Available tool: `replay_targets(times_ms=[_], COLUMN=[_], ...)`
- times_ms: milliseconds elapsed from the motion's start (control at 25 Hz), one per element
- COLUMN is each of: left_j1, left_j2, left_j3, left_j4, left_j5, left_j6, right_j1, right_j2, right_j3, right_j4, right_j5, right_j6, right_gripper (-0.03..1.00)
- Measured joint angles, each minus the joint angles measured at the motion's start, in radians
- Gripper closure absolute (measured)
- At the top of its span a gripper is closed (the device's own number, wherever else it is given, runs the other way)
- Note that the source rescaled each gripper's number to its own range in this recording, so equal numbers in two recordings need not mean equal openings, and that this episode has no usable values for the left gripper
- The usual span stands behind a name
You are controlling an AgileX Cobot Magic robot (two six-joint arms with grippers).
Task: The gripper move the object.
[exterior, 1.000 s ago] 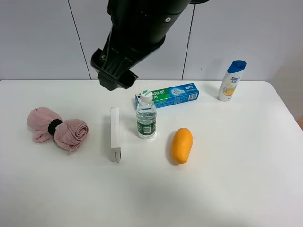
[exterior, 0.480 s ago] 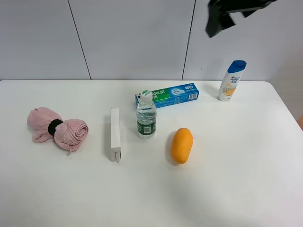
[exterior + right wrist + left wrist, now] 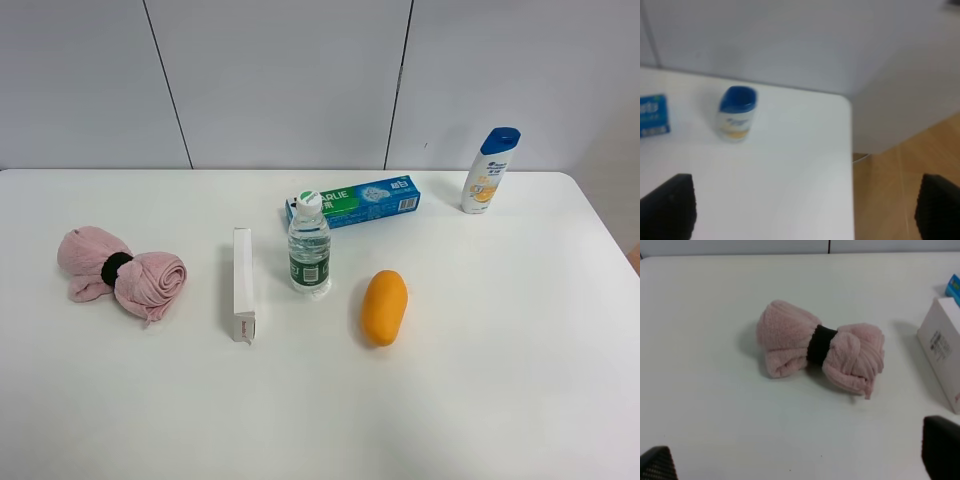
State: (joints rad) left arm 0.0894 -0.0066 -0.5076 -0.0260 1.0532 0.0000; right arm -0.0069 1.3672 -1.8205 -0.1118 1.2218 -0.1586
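Note:
The pink fuzzy towel bundle [image 3: 120, 270], cinched by a black band, lies on the white table [image 3: 500, 380] at the left. Neither gripper shows in the exterior high view. In the left wrist view the towel [image 3: 787, 340] lies ahead of my left gripper [image 3: 799, 460], which is open and empty, with its dark fingertips [image 3: 940, 447] apart and short of the towel. My right gripper [image 3: 802, 207] is open and empty, high up and well short of the table's far right corner.
A white box [image 3: 242, 285] lies right of the towel, then a water bottle [image 3: 309, 245], a toothpaste box [image 3: 355, 201] and an orange fruit [image 3: 384, 307]. A shampoo bottle [image 3: 488, 170] stands at the back right, near the table's right edge [image 3: 849, 150].
A black arm that hung across the top of the exterior view moved right and has left that view. The things on the table have not moved.

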Motion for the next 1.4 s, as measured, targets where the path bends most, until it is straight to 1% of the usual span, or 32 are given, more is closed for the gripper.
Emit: replay_targets(times_ms=[80, 200, 320, 440, 600, 800, 920, 1080, 1160, 1200, 1400], left_j1=[0.000, 0.000, 0.000, 0.000, 0.000, 0.000, 0.000, 0.000, 0.000, 0.000, 0.000], left_j2=[0.000, 0.000, 0.000, 0.000, 0.000, 0.000, 0.000, 0.000, 0.000, 0.000, 0.000], left_j3=[0.000, 0.000, 0.000, 0.000, 0.000, 0.000, 0.000, 0.000, 0.000, 0.000, 0.000], left_j4=[0.000, 0.000, 0.000, 0.000, 0.000, 0.000, 0.000, 0.000, 0.000, 0.000, 0.000], left_j5=[0.000, 0.000, 0.000, 0.000, 0.000, 0.000, 0.000, 0.000, 0.000, 0.000, 0.000], left_j6=[0.000, 0.000, 0.000, 0.000, 0.000, 0.000, 0.000, 0.000, 0.000, 0.000, 0.000], right_j1=[-0.025, -0.031, -0.031, -0.031, -0.031, -0.031, -0.031, -0.031, -0.031, -0.031, -0.031], right_j2=[-0.061, -0.150, -0.265, -0.411, -0.618, -0.919, -1.088, -1.247, -1.308, -1.327, -1.370], right_j3=[0.000, 0.005, 0.069, 0.200, 0.425, 0.705, 0.840, 0.969, 1.024, 1.046, 1.164], right_j4=[-0.023, -0.046, -0.068, -0.089, -0.099, -0.102, -0.102, -0.089, -0.061, -0.048, 0.017], right_j5=[0.000, 0.000, -0.001, -0.001, -0.001, 0.001, 0.003, 0.006, 0.003, -0.009, -0.128], right_j6=[0.010, 0.017, 0.017, 0.017, 0.030, 0.086, 0.103, 0.124, 0.159, 0.165, 0.180], right_gripper=[0.19, 0.19, 0.19, 0.19, 0.19, 0.19, 0.19, 0.19, 0.19, 0.19, 0.19])
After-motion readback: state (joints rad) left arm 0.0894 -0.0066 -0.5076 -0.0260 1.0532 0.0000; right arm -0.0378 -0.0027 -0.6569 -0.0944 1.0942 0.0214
